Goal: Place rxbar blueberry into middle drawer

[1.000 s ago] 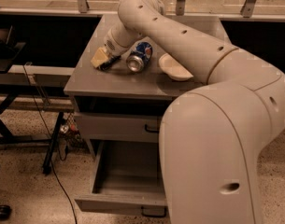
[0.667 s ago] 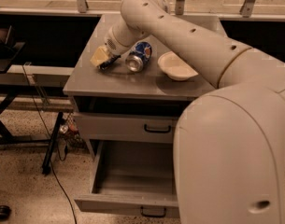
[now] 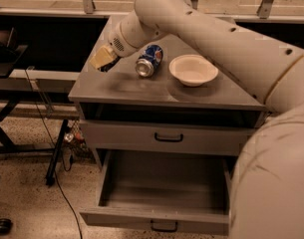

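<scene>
- End effector (image 3: 103, 59): low over the worktop (image 3: 126, 86), toward its 10 o'clock edge. It is clamped on the Rxbar.
- Rxbar blueberry (image 3: 106, 67): held in the end effector, just above the worktop.
- Blue crushed soda can (image 3: 149, 60): lies on its side at 3 o'clock of the end effector, near it.
- White bowl (image 3: 193, 69): upright, at 3 o'clock of the can, just beside it.
- Middle drawer (image 3: 161, 218): pulled out at 6 o'clock, tray bare, black handle in front.
- Closed drawer front (image 3: 168, 137): at 12 o'clock of the open one.
</scene>
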You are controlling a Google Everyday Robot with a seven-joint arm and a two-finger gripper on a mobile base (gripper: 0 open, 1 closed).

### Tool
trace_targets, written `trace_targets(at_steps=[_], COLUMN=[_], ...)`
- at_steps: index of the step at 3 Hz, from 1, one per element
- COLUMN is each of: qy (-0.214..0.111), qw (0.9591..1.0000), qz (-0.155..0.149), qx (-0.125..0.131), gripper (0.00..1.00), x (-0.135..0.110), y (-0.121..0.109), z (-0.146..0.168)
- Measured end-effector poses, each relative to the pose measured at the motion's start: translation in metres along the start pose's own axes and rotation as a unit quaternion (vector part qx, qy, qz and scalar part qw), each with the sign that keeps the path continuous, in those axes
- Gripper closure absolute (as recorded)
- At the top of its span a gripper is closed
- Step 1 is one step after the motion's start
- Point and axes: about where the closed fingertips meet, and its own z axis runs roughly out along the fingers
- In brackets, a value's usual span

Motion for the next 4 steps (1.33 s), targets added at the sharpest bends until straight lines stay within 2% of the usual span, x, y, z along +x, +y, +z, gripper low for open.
trace_targets(at_steps=[1,2,3,4], qy=[-0.016,-0.03,-0.051,-0.072], qw=[0.9993,0.9965,0.9899,0.9813], qz=[-0.018,-0.038,-0.072,-0.106], qx=[-0.029,-0.068,-0.111,-0.144], gripper=[1.0,1.0,1.0,1.0], x=[-0.001,0.011,0.028,0.045], y=[0.023,0.044,0.063,0.077], z=[-0.018,-0.036,-0.055,-0.072])
